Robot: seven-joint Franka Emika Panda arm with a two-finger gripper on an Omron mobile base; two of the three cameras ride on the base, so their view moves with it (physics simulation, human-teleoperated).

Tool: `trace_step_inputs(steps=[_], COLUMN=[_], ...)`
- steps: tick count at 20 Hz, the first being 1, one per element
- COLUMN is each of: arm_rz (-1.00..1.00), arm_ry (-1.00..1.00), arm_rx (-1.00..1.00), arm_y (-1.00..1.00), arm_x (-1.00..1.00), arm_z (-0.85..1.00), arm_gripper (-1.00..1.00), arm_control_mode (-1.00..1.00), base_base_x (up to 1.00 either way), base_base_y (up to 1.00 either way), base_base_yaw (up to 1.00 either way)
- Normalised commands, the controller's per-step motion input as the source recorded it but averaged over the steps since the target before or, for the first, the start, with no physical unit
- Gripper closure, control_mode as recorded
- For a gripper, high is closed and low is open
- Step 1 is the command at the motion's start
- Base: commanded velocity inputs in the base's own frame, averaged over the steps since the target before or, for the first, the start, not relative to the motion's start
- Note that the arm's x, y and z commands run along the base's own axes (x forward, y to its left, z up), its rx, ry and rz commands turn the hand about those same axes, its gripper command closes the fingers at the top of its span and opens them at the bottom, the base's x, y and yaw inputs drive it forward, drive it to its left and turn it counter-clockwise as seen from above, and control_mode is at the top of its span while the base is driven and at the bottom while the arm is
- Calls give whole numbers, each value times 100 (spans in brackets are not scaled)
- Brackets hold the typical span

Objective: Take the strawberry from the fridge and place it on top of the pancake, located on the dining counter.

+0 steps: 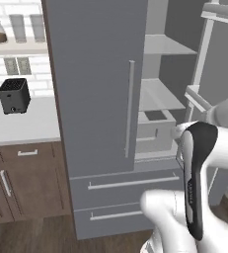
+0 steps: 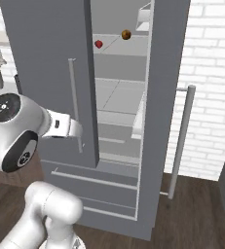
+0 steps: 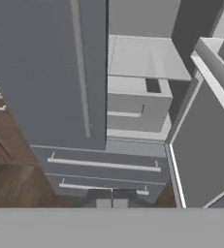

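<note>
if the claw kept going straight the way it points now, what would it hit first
Probably the fridge's lower drawers; the shut claw points at them from the front, below the open compartment. Depth is unclear.

Tall matte grey fridge (image 2: 46, 73): left door shut, blocks that side. Right door (image 2: 165, 97) swung wide; open gap between doors gives passage to pale shelves (image 2: 119, 99). Grey inner drawer box (image 1: 155, 129) fills lower shelf.

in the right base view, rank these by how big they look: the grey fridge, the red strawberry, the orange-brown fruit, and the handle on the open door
1. Tall matte grey fridge
2. Long silver handle on the open right door
3. Tiny bright red strawberry and round orange-brown fruit: near alike, not ranked.
</note>
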Motion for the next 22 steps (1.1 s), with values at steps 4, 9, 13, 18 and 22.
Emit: trace_step_inputs(steps=[4,9,13,18,22], arm_rz=[-1,-4,-1,-7,-14], arm_ry=[0,5,6,0,-1], arm_rx=[-7,-4,0,0,0], arm_y=[69,44,4,0,2], arm_x=[71,95,67,62,57], arm_z=[-7,-2,0,0,0], arm_gripper=[-100,-100,-100,-100,-100], arm_control_mode=[-100,-100,-100,-100,-100], base_base_x=[0,0,0,0,0], base_base_y=[0,0,0,0,0], base_base_yaw=[0,0,0,0,0])
